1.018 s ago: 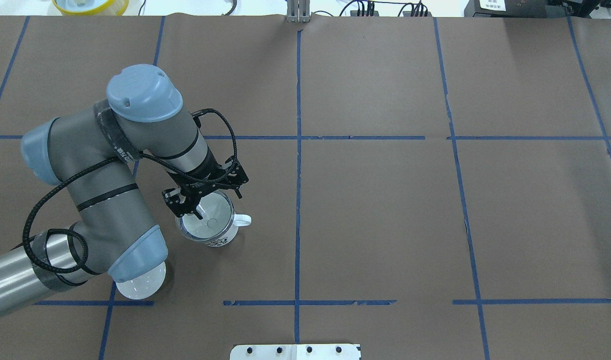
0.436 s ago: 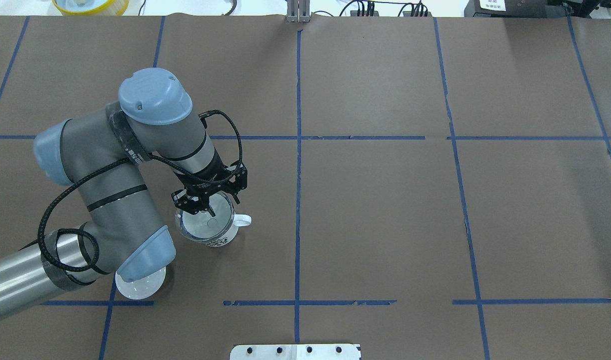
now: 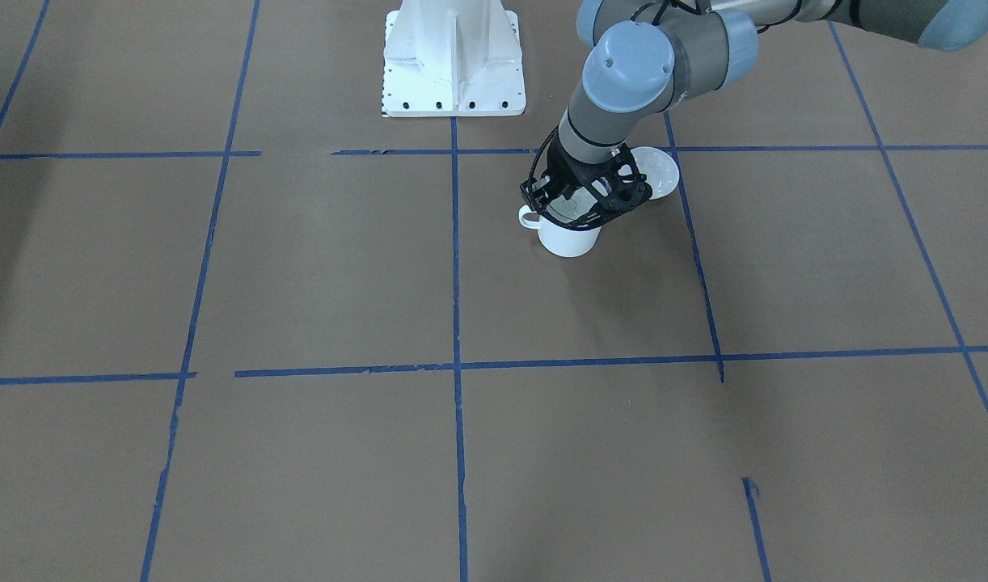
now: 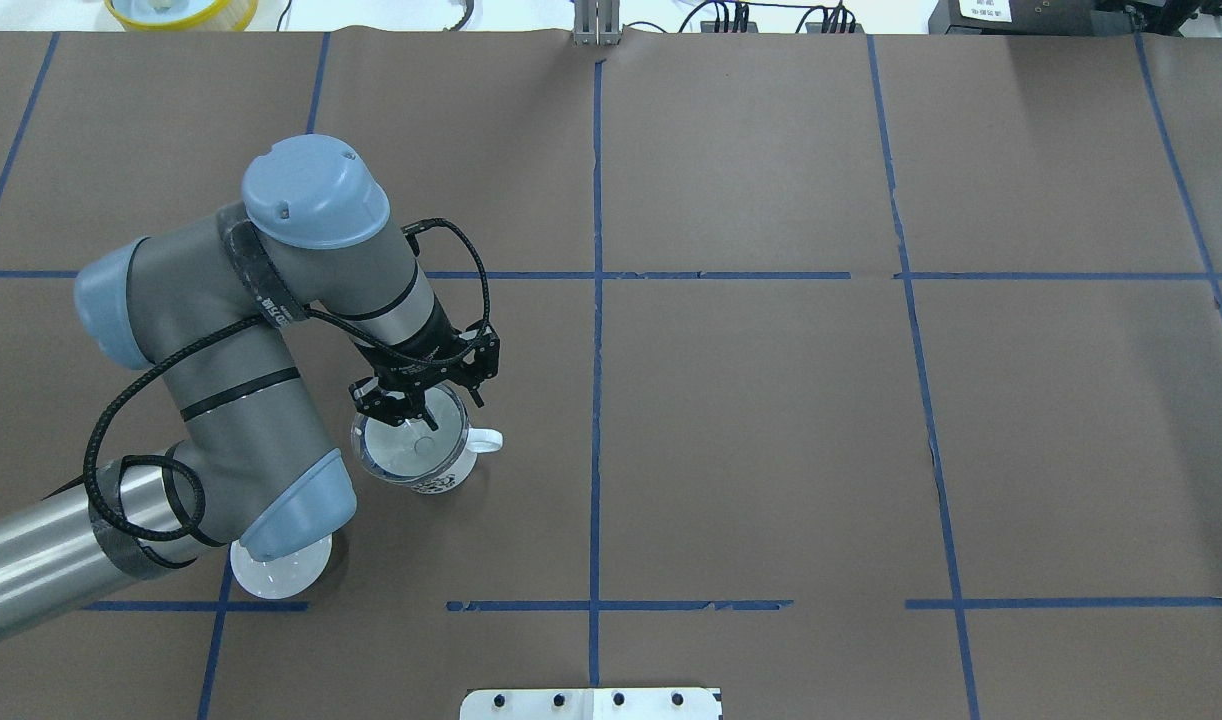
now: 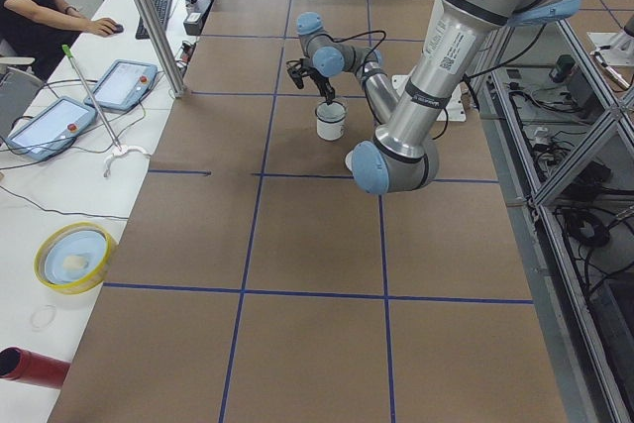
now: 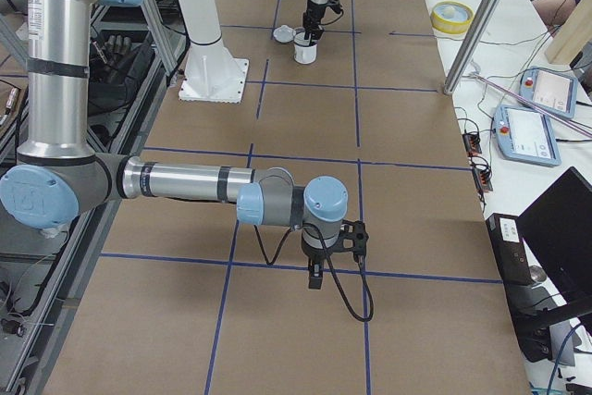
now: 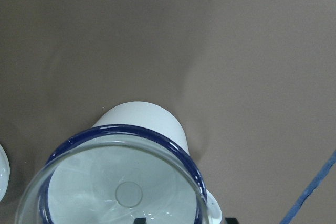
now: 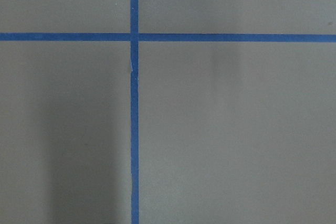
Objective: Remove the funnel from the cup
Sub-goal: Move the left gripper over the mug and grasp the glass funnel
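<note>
Counting one cup [image 4: 433, 481], one funnel [image 4: 408, 452], one white lid [image 4: 276, 577] near the cup. Funnel clear, wide cone, seated in cup's mouth. My left end effector [image 4: 421, 412] narrow, straddling funnel's rim; grip unconfirmed.

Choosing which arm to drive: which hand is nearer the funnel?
Left. The left hand is right over the funnel in the mug; the right hand hangs over the table, far off.

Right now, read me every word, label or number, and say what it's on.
Nothing reads clearly.
Dark print on the white enamel mug: blurred.
Lettering on the black band of the grey left arm: too small.
White label on a black box: too small.
</note>
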Tool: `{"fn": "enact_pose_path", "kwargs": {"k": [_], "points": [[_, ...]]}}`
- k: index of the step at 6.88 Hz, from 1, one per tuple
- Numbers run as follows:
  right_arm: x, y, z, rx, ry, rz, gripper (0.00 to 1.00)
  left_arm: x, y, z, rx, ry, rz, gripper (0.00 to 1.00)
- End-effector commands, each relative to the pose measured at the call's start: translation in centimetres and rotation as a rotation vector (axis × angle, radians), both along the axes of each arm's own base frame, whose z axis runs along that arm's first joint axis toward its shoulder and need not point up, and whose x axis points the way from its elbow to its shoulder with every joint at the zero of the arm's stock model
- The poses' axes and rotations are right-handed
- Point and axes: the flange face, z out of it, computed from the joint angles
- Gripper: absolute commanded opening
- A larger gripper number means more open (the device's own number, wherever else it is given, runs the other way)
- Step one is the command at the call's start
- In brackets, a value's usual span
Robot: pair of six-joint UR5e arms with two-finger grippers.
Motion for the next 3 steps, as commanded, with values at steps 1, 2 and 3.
{"fn": "enact_pose_path", "kwargs": {"k": [1, 2, 3], "points": [[0.00, 0.00, -0.03, 0.001, 0.000, 0.000, 1.00, 0.36, -0.14, 0.30, -0.002, -0.004, 0.002, 0.41], [0.00, 0.00, -0.03, 0.001, 0.000, 0.000, 1.00, 0.26, -0.20, 0.25, 0.000, -0.003, -0.001, 0.10], [0.00, 0.00, -0.03, 0.001, 0.000, 0.000, 1.00, 0.16, -0.13, -0.03, 0.004, 0.002, -0.001, 0.00]]}}
